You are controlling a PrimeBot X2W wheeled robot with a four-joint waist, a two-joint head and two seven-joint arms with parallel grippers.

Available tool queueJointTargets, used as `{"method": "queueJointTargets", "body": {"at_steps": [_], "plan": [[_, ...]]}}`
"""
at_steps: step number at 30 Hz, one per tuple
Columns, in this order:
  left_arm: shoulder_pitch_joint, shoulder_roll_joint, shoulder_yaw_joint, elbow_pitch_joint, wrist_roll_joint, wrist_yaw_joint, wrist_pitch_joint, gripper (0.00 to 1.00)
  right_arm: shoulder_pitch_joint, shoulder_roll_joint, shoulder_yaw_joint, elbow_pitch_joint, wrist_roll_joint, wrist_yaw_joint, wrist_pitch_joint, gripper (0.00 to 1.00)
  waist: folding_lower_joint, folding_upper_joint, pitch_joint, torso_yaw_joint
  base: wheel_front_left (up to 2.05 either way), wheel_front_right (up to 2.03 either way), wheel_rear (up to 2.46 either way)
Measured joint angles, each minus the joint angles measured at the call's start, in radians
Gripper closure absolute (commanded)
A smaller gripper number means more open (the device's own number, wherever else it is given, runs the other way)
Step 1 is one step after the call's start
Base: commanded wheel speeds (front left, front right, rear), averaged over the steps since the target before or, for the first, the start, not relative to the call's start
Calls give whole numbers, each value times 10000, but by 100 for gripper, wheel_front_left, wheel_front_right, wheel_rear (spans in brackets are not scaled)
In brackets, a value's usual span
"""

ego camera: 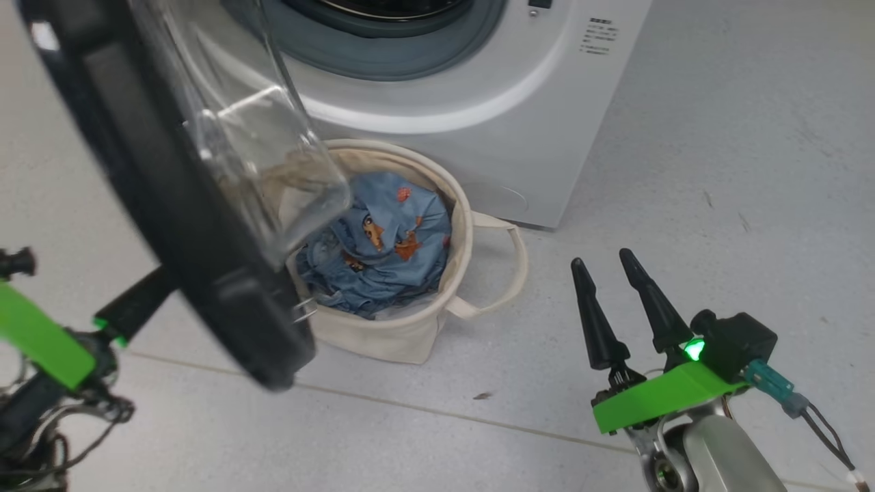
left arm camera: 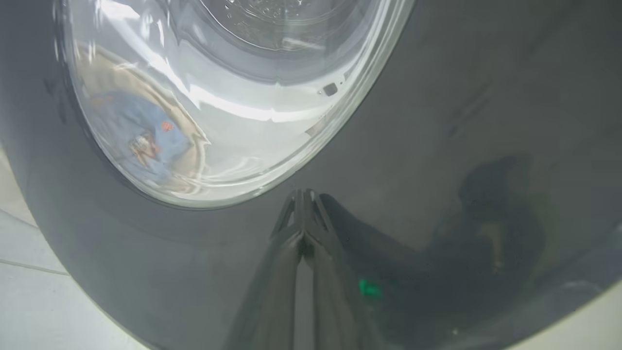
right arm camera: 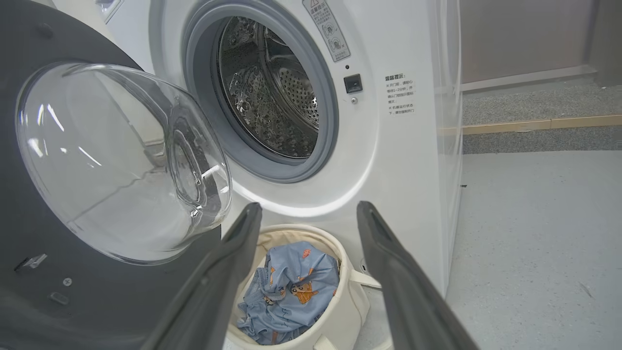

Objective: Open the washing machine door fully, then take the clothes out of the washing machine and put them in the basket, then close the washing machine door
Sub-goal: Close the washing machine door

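The washing machine door (ego camera: 171,205) stands swung out to the left of the white washing machine (ego camera: 519,123), its glass dome facing the machine. My left gripper (left arm camera: 302,194) is shut, its tips at or very near the outer black rim of the door (left arm camera: 437,121). One of its fingers (ego camera: 137,304) runs up behind that door. The clothes (ego camera: 389,239), light blue with orange figures, lie in the cream basket (ego camera: 383,338) in front of the machine. My right gripper (ego camera: 601,258) is open and holds nothing, to the right of the basket. The steel drum (right arm camera: 277,97) shows no fabric.
Grey floor (ego camera: 718,171) lies open to the right of the machine and the basket. A tile seam (ego camera: 410,404) crosses the floor in front of me. A wall with a low skirting (right arm camera: 529,78) stands behind the machine on the right.
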Motion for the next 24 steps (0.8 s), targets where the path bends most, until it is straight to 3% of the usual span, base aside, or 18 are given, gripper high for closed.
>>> {"method": "queueJointTargets", "body": {"at_steps": [11, 24], "plan": [[-1017, -1181, -955, 911, 123, -391, -663, 100, -68, 0, -2, -27, 130, 0, 0, 0, 0, 0, 77, -562, 0, 0, 0], [-2228, -1814, -1496, 2410, 428, -612, -1584, 100, -85, 0, -111, -44, 221, 0, 0, 0, 0, 0, 211, -1087, 0, 0, 0]]}}
